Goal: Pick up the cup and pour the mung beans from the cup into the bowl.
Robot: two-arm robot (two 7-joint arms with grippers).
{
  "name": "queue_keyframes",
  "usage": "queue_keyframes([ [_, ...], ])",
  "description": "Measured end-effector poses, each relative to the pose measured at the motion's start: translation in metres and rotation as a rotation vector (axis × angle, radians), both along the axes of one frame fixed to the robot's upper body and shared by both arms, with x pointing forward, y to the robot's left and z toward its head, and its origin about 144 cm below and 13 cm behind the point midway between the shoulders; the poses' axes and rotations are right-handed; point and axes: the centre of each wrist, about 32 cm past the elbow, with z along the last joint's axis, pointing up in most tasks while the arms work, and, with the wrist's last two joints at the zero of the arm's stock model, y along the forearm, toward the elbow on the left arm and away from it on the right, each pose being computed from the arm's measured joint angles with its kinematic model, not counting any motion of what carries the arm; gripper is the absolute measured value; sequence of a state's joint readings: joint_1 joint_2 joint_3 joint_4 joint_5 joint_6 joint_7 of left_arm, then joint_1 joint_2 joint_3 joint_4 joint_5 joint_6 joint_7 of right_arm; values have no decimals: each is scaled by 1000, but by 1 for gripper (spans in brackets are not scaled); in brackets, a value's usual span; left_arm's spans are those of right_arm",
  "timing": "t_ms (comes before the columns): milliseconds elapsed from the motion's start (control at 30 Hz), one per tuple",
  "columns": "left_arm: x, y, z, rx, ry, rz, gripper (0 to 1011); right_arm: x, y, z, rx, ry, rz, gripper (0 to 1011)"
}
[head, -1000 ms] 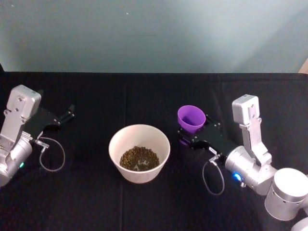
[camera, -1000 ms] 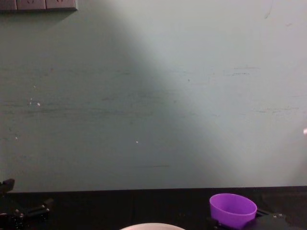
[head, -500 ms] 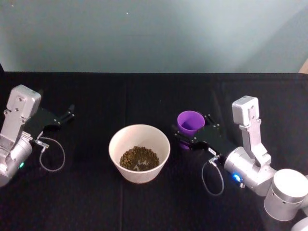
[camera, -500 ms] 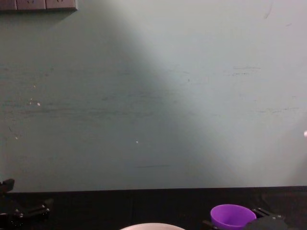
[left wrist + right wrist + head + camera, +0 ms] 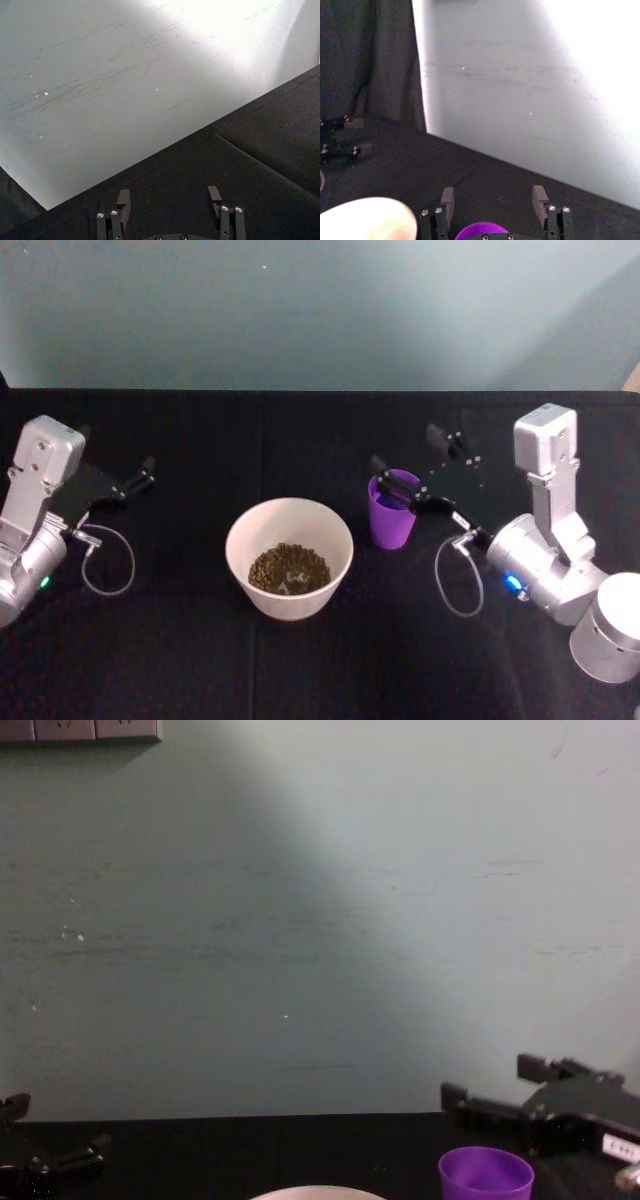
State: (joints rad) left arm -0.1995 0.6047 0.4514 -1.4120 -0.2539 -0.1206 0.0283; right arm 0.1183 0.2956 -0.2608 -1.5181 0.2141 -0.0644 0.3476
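The right gripper (image 5: 405, 462) hangs with its black fingers spread wide apart, gripping nothing. Just below its fingertips, the small bright purple tapered plastic cup (image 5: 393, 510) stands upright on the black tablecloth (image 5: 300, 660). Further to the gripper's left sits the round whitish-pink bowl (image 5: 290, 557), holding mung beans (image 5: 289, 568). The left gripper (image 5: 115, 469), left of the bowl, is parked with fingers apart.

The cup (image 5: 393, 510) stands right of the bowl (image 5: 289, 556).
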Motion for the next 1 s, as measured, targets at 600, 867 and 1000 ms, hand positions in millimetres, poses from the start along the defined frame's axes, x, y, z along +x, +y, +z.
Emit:
queue_keyframes([
  [600, 0, 0, 0, 0, 0, 0, 1000, -5, -27, 9, -46, 42, -265, 1002],
  [867, 0, 0, 0, 0, 0, 0, 1000, 4, -42, -12, -77, 107, -252, 1003],
  [1000, 0, 0, 0, 0, 0, 0, 1000, 4, -46, -18, -77, 114, -252, 1002],
])
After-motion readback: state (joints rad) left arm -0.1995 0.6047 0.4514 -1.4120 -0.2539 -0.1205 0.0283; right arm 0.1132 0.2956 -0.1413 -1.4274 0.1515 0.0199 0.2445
